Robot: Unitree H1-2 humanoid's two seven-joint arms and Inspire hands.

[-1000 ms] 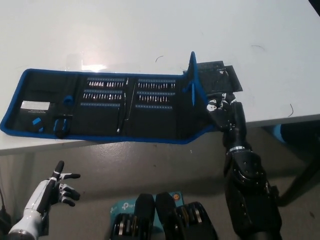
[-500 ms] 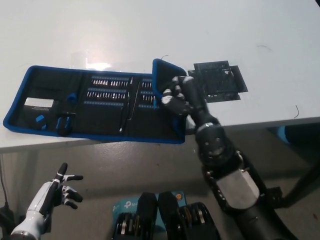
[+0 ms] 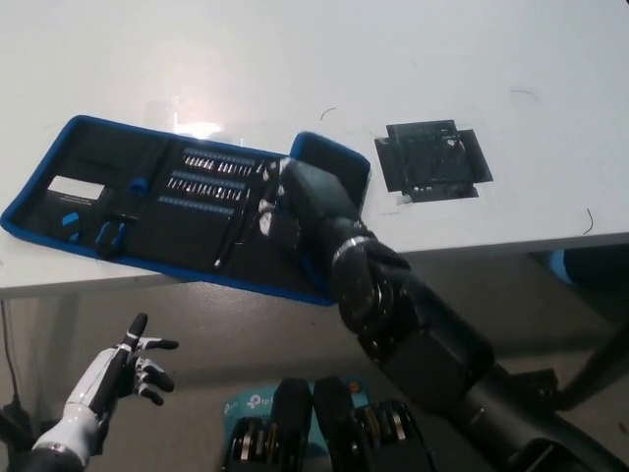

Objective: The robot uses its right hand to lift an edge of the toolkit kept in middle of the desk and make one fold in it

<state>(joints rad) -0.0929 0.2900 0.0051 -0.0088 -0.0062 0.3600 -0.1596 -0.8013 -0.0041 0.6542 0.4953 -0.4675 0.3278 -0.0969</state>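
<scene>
While the right hand [image 3: 287,204] moves just above the toolkit [image 3: 147,197], its blue-edged end flap [image 3: 332,157] lies folded over just beyond it. Judged soft fabric, stiffened by bit rows; best gripped at the piped edge. Left hand [image 3: 138,369] hangs spread below the bench [image 3: 295,59]

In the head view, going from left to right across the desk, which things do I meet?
Toolkit → right robot hand moving just above the toolkit → black patch on the desk.
</scene>
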